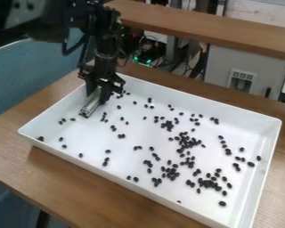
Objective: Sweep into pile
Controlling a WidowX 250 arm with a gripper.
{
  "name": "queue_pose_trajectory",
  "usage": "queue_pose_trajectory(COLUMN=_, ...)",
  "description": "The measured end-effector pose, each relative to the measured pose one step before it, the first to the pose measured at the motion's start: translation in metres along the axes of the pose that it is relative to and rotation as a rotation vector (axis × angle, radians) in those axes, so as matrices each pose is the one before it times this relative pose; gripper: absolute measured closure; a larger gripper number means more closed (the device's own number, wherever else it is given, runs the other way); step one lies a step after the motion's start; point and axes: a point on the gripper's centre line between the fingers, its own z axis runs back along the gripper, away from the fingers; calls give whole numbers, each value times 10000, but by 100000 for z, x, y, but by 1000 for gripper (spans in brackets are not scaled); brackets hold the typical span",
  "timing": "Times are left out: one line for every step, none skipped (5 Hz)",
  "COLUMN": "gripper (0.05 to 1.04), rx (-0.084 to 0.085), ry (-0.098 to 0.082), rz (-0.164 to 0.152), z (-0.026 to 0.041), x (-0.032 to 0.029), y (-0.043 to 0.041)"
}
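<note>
The gripper [98, 94] hangs over the upper left part of a white tray [146, 194], shut on a pale grey sweeping tool [92, 103]. The tool slants down to the left, its lower end at or close to the tray floor. Small black beans [188, 141] lie scattered over the tray, denser in loose clusters at the middle and lower right. Sparser beans [113, 128] lie on the left side, a few of them just right of the tool. Part of the tool is hidden by the gripper.
Raised white walls surround the tray, which stands on a brown wooden table [79, 182]. Behind it runs a wooden shelf or beam [210, 30], with cables and a grey cabinet [246, 73] beyond. A blue-grey surface [32, 73] is at the left.
</note>
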Motion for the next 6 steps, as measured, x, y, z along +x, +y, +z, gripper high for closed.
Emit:
queue_pose_trajectory(gripper=692, rx=-258, ry=-20, rz=-127, z=4, x=238, y=-531)
queue_pose_trajectory(gripper=692, rx=-365, ry=-186, rz=-744, z=171, x=-454, y=-2296)
queue_pose_trajectory(gripper=692, rx=-392, ry=113, rz=-974, z=698, x=-564, y=-5054)
queue_pose_trajectory(gripper=692, rx=-491, ry=35, rz=-815, z=329, x=47, y=-4797)
queue_pose_trajectory(gripper=692, rx=-506, ry=-31, rz=-637, z=163, x=131, y=-3786)
queue_pose_trajectory(gripper=692, rx=-393, ry=77, rz=-1022, z=61, x=100, y=-5326)
